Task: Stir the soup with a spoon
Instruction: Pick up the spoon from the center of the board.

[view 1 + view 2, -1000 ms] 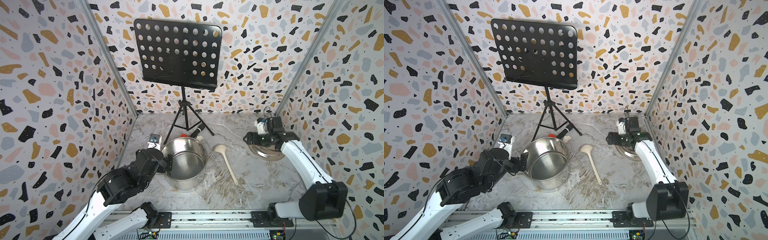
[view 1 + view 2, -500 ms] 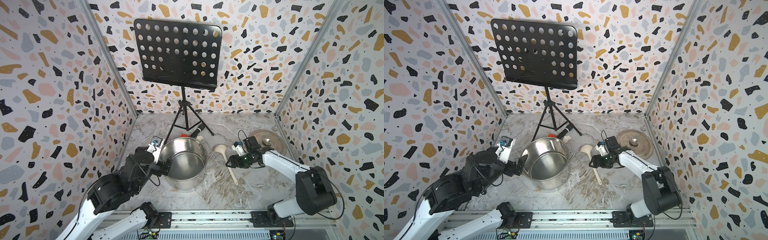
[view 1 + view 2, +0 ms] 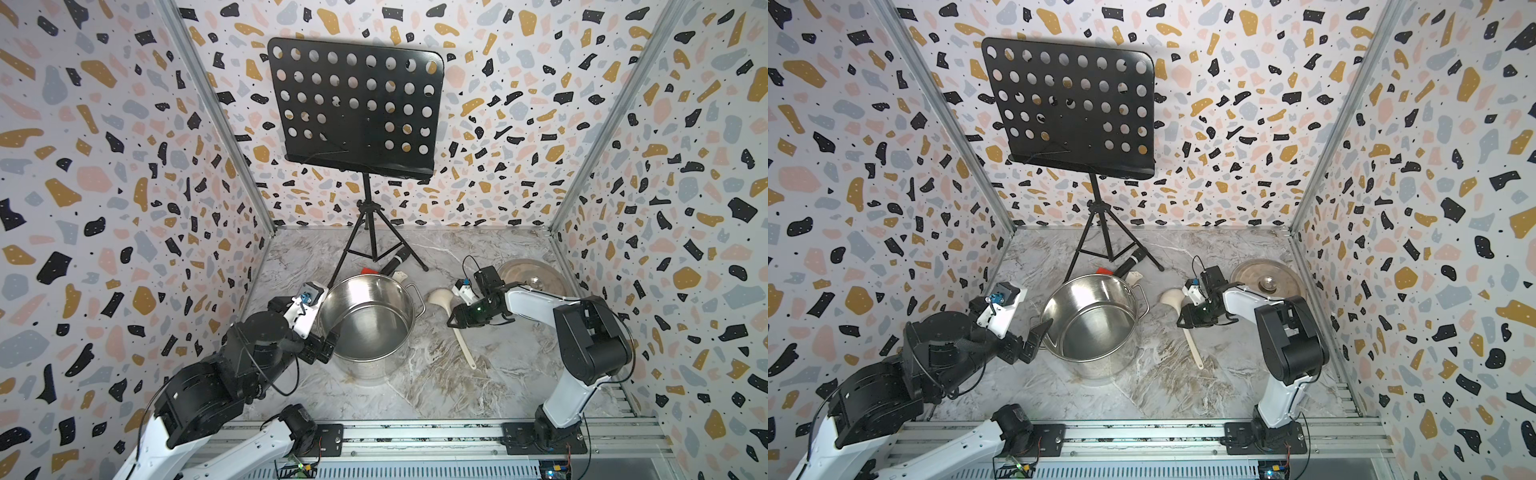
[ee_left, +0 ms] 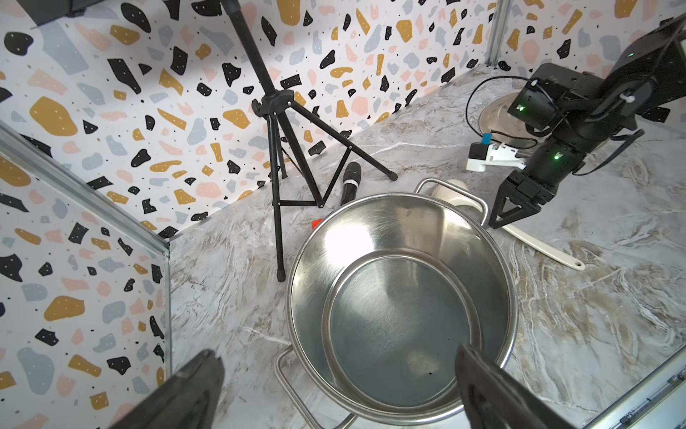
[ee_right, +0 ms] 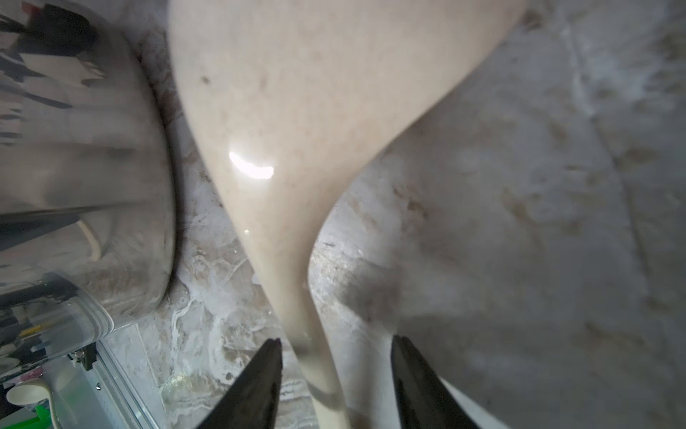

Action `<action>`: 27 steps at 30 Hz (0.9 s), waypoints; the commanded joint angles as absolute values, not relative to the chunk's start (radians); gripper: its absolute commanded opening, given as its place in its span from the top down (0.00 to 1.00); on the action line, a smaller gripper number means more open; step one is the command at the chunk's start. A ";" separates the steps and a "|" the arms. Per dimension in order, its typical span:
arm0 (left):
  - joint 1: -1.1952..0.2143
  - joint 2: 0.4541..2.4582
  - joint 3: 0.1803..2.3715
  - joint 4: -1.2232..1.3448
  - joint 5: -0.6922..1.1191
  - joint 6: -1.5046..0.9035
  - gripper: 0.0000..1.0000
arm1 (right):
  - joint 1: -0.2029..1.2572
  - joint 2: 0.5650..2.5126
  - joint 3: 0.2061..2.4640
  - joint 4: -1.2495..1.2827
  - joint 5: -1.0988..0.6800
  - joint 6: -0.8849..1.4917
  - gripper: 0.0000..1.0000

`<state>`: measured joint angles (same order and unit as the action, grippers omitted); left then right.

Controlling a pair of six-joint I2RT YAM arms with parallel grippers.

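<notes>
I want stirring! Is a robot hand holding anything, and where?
Nothing. The right gripper straddles the spoon handle near the bowl, jaws open; the left gripper is open.

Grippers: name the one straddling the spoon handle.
The right gripper: its open jaws flank the spoon's thin handle; the left gripper gapes by the pot instead.

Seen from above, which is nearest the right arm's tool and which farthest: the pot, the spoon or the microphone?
1. Spoon: its handle lies between the jaws of the right tool.
2. Pot: just beside, toward the robot's left.
3. Microphone: farther back, behind the pot.
</notes>
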<state>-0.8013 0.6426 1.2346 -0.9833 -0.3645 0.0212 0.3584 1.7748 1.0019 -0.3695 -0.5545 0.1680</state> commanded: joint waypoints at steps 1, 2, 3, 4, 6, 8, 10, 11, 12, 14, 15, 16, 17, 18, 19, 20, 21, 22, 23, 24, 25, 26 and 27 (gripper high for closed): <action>-0.799 0.630 1.210 -0.933 -0.327 0.091 0.01 | 0.357 1.782 1.025 -0.352 -0.597 0.153 0.59; -0.799 0.625 1.203 -0.929 -0.320 0.110 0.01 | 0.357 1.783 1.024 -0.344 -0.598 0.155 0.63; -0.799 0.619 1.196 -0.926 -0.312 0.128 0.02 | 0.357 1.784 1.022 -0.339 -0.601 0.157 0.67; -0.799 0.614 1.187 -0.922 -0.300 0.147 0.03 | 0.357 1.783 1.022 -0.336 -0.605 0.158 0.72; -0.799 0.602 1.169 -0.917 -0.267 0.195 0.05 | 0.357 1.782 1.020 -0.334 -0.612 0.162 0.82; -0.799 0.582 1.141 -0.907 -0.218 0.260 0.09 | 0.357 1.775 1.019 -0.332 -0.618 0.172 0.91; -0.799 0.561 1.107 -0.891 -0.164 0.350 0.11 | 0.356 1.760 1.024 -0.341 -0.618 0.192 0.98; -0.799 0.552 1.089 -0.878 -0.137 0.407 0.12 | 0.356 1.750 1.030 -0.355 -0.613 0.205 1.00; -0.799 0.541 1.072 -0.862 -0.111 0.460 0.12 | 0.356 1.738 1.036 -0.376 -0.606 0.220 1.00; -0.799 0.527 1.033 -0.830 -0.048 0.569 0.13 | 0.356 1.694 1.060 -0.447 -0.590 0.250 1.00; -0.799 0.527 1.017 -0.817 -0.010 0.629 0.14 | 0.355 1.667 1.080 -0.503 -0.585 0.263 1.00; -0.799 0.532 1.007 -0.809 0.038 0.684 0.15 | 0.356 1.640 1.098 -0.567 -0.584 0.276 1.00; -0.799 0.540 0.999 -0.795 0.084 0.735 0.17 | 0.355 1.600 1.116 -0.622 -0.586 0.297 1.00; -0.799 0.551 0.993 -0.772 0.125 0.770 0.19 | 0.355 1.556 1.130 -0.672 -0.596 0.323 1.00; -0.800 0.562 0.986 -0.744 0.170 0.795 0.21 | 0.355 1.510 1.144 -0.713 -0.617 0.349 1.00; -0.801 0.573 0.973 -0.699 0.234 0.842 0.24 | 0.356 1.451 1.162 -0.764 -0.649 0.384 1.00; -0.801 0.582 0.963 -0.660 0.279 0.875 0.27 | 0.356 1.400 1.166 -0.788 -0.675 0.425 1.00; -0.801 0.590 0.952 -0.617 0.322 0.899 0.30 | 0.356 1.352 1.166 -0.793 -0.708 0.470 1.00; -0.802 0.598 0.941 -0.577 0.363 0.922 0.32 | 0.356 1.307 1.164 -0.787 -0.746 0.522 1.00; -0.806 0.607 0.931 -0.520 0.395 0.943 0.34 | 0.356 1.268 1.156 -0.767 -0.791 0.588 1.00; -0.812 0.615 0.924 -0.475 0.425 0.957 0.36 | 0.356 1.233 1.142 -0.732 -0.843 0.654 1.00; -0.825 0.626 0.921 -0.442 0.455 0.986 0.38 | 0.357 1.197 1.124 -0.691 -0.886 0.731 1.00; -0.843 0.639 0.919 -0.411 0.466 1.005 0.38 | 0.357 1.166 1.104 -0.640 -0.920 0.807 1.00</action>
